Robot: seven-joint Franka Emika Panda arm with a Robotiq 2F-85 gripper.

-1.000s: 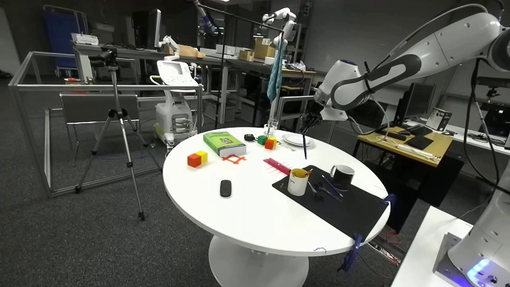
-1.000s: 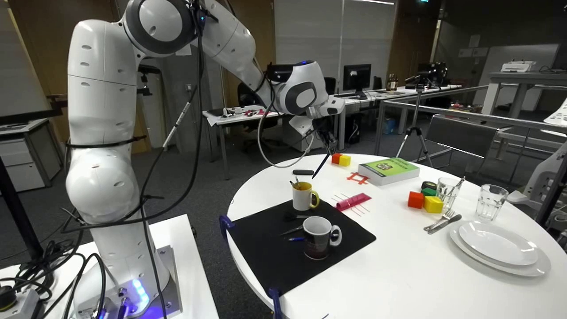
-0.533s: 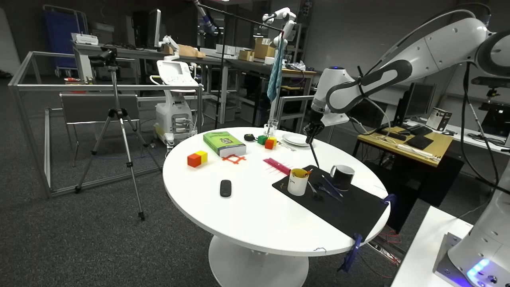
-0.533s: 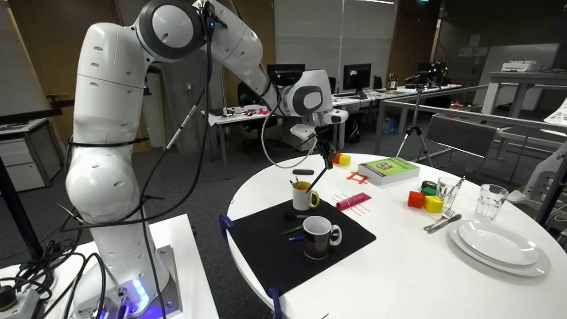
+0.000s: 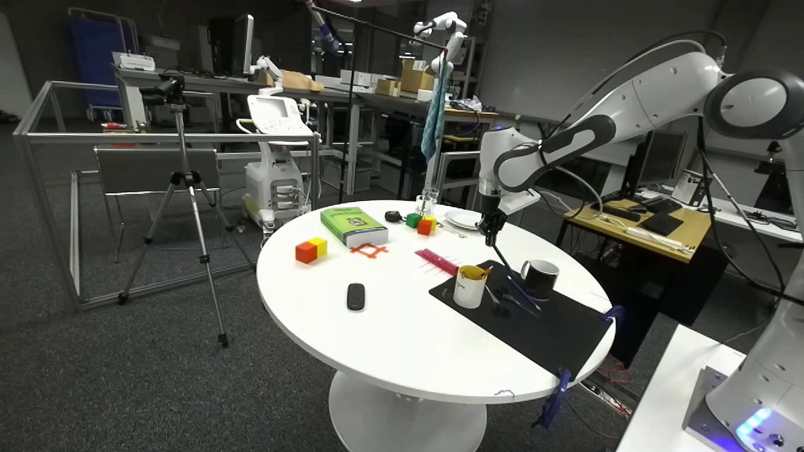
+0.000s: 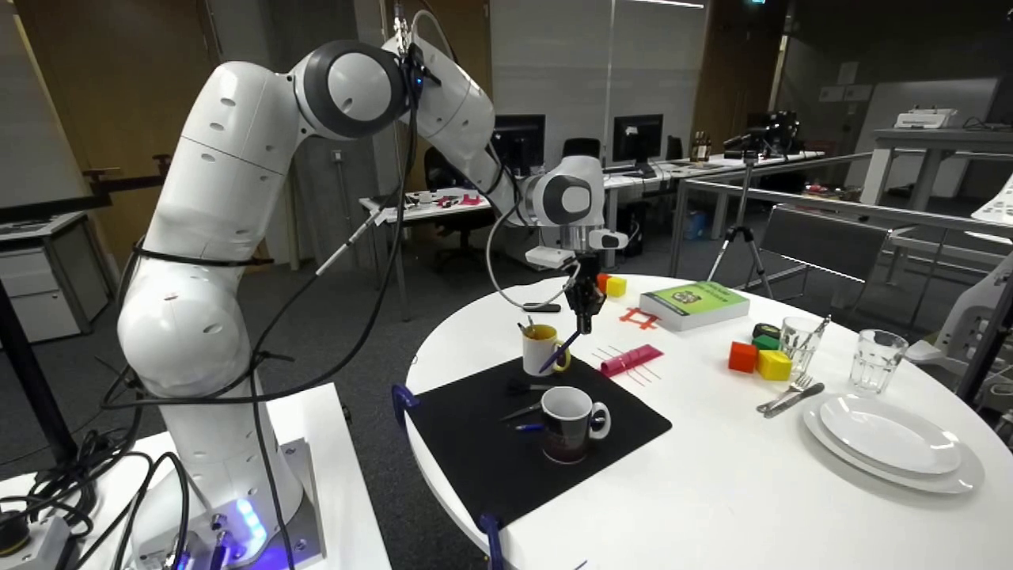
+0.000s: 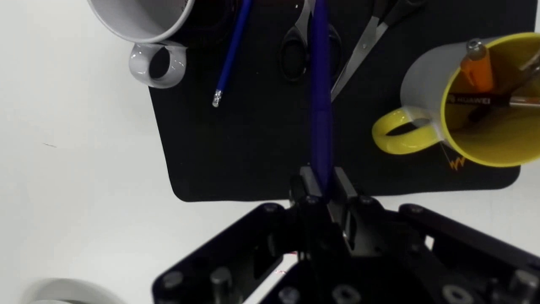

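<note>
- Gripper [image 7: 325, 179]: clamped near one end of the dark blue rod [image 7: 320, 88], which extends over the black mat [image 7: 249, 156].
- Handling: probably light, stiff, smooth; best gripped nearer mid-length.

A robotics lab, shown by the mounted robot arm [image 6: 356, 91], tripod [image 5: 188, 179] and monitors [image 6: 638, 140]

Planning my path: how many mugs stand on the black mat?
2: in the wrist view, the yellow-handled mug at right, the dark mug at upper left.
</note>
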